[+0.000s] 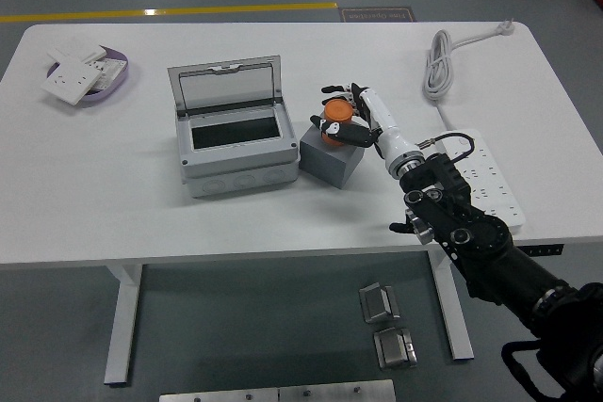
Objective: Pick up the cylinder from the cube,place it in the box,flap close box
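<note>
An orange cylinder (332,126) stands on top of a grey cube (330,159) right of the box. My right hand (345,114) reaches in from the lower right and its fingers are curled around the cylinder, which still rests on the cube. The grey box (234,172) sits mid-table with its clear-windowed lid (224,84) flapped up at the back, the dark inside showing. My left arm does not show.
A purple dish (115,89) holding white switch plates sits at the far left. A coiled white cable (443,61) lies at the back right, and a white power strip (492,185) lies under my right forearm. Metal parts lie on the floor below the table.
</note>
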You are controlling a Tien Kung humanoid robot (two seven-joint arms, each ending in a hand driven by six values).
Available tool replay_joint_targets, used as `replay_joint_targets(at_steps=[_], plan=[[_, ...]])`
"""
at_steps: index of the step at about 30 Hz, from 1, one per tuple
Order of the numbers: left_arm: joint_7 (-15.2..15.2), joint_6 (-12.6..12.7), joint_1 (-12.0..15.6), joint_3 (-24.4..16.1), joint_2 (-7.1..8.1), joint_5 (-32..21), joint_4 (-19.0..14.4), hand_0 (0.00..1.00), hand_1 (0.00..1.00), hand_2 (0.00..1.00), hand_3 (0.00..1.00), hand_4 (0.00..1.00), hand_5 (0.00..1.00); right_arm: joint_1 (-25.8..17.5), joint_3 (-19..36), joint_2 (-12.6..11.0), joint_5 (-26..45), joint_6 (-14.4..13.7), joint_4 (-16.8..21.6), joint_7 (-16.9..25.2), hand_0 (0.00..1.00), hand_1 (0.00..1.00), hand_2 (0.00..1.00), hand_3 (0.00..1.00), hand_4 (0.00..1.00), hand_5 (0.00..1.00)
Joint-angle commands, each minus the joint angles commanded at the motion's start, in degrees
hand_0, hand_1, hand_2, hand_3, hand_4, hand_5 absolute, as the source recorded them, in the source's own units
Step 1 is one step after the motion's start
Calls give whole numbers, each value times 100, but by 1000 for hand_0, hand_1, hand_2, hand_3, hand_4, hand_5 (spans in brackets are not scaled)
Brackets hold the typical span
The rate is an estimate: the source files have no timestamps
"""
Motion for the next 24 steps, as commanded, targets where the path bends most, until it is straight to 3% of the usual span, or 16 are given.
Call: replay_joint_targets(at_steps=[11, 12, 17, 18, 23, 24], plan=[[-24, 7, 12, 36, -11, -25, 0, 580, 584, 519, 570, 528, 135, -4, -186, 0, 96, -69, 40, 28, 717, 685, 629, 660, 851, 162], [-25, 7, 12, 32, -12, -20, 0, 579, 584, 520, 570, 529, 134, -5, -198, 0, 131, -72, 46, 41, 723, 684, 626, 648, 769, 125], [-23, 5, 6, 32, -20, 8, 0, 579, 584, 520, 570, 529, 134, 5, -257, 0, 410, -64, 50, 167, 723, 684, 626, 648, 769, 125], [-23, 4, 4, 35, -23, 10, 0, 580, 585, 521, 571, 532, 137, 10, -266, 0, 460, -64, 45, 196, 766, 672, 599, 630, 295, 2], [-30, -3, -9, 47, -28, 29, 0, 580, 585, 521, 571, 532, 137, 17, -276, 0, 623, -91, 4, 302, 766, 672, 599, 630, 295, 2], [-30, -4, -12, 44, -29, 35, 0, 580, 585, 521, 572, 533, 137, 15, -272, 0, 653, -93, -10, 318, 784, 660, 579, 599, 172, 2]])
